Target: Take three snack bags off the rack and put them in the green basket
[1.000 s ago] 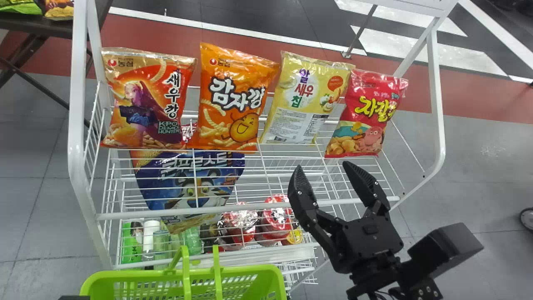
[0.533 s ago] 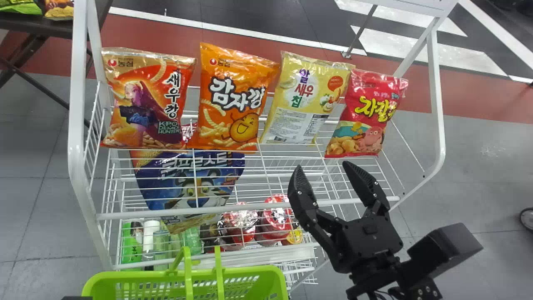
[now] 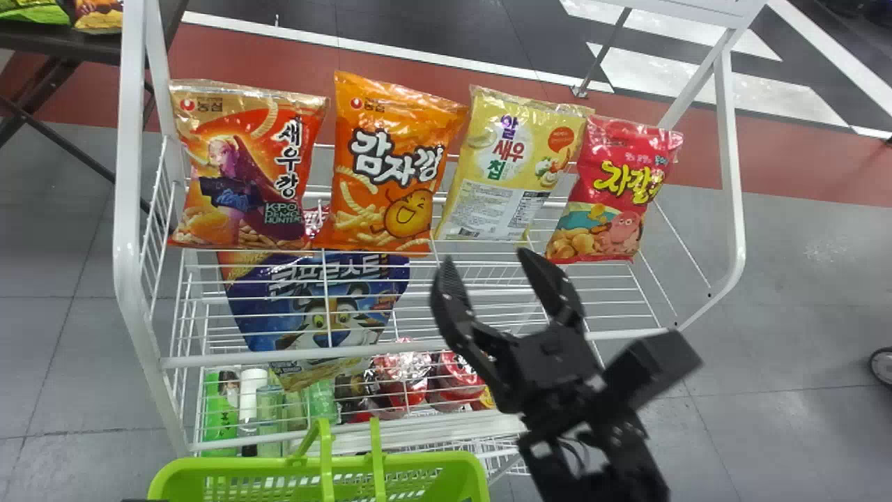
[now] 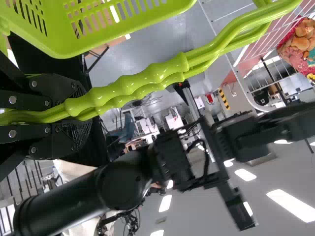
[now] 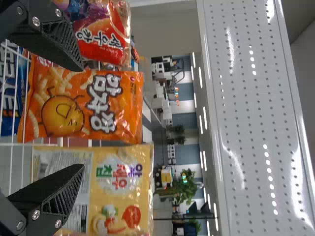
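Four snack bags are stood side by side on the upper shelf of a white wire rack [image 3: 130,209]. From the robot's left to its right, they are a red-orange bag [image 3: 240,167], an orange bag [image 3: 390,167], a yellow bag [image 3: 512,167] and a red bag [image 3: 613,188]. Below them, a blue bag [image 3: 327,300] is seen through the wires. The right end effector [image 3: 486,262] is held in front of the row, its two black fingers spread wide and nothing gripped between them. In the right wrist view, the orange and yellow bags are seen just beyond the fingertips, and neither is touched. The green basket [image 3: 244,467] is placed in front of the rack, toward the robot; its handles [image 4: 162,73] are clasped between the closed fingers of the left end effector [image 4: 87,110]. As for progress, no bag is being carried, and a pick seems to be in preparation, probably of the yellow or the orange bag. The basket is cut off by the head view's lower edge, so it cannot be told whether any bag has already been put inside, or how many of the three are left to be moved
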{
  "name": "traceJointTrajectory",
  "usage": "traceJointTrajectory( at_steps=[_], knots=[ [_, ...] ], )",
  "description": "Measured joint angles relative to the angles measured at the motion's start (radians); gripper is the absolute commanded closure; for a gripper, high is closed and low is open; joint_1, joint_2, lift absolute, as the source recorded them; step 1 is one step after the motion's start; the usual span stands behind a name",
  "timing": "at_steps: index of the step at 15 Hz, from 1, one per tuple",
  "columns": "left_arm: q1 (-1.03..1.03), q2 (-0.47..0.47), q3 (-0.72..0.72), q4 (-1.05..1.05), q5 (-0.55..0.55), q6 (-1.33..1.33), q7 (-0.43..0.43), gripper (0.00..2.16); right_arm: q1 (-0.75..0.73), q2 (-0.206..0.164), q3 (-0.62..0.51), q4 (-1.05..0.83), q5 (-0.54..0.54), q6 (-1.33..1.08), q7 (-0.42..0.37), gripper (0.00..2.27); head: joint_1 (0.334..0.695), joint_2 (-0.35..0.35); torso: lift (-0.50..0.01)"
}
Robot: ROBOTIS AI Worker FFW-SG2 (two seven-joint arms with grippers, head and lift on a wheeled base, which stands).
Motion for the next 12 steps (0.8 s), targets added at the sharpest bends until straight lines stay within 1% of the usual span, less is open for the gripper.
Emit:
traceJointTrajectory(
  at_steps=[4,7,9,12],
  knots=[
    [-0.012,0.005,-0.014,0.006,-0.003,0.000,0.001,1.16,-0.212,0.001,0.142,0.136,0.057,0.098,-0.009,0.12,0.695,-0.350,-0.022],
    [-0.012,0.007,-0.015,0.006,-0.003,0.000,0.001,1.16,-0.371,0.009,0.214,0.253,0.061,0.187,-0.024,0.12,0.695,-0.269,-0.022],
    [-0.013,0.010,-0.015,0.007,-0.002,0.000,0.001,1.16,-0.448,0.013,0.240,0.312,0.052,0.234,-0.036,0.12,0.695,-0.217,-0.022],
    [-0.022,0.019,-0.015,0.013,0.003,0.000,0.001,1.16,-0.532,0.021,0.248,0.396,0.046,0.274,-0.035,0.13,0.695,-0.193,-0.022]
  ],
)
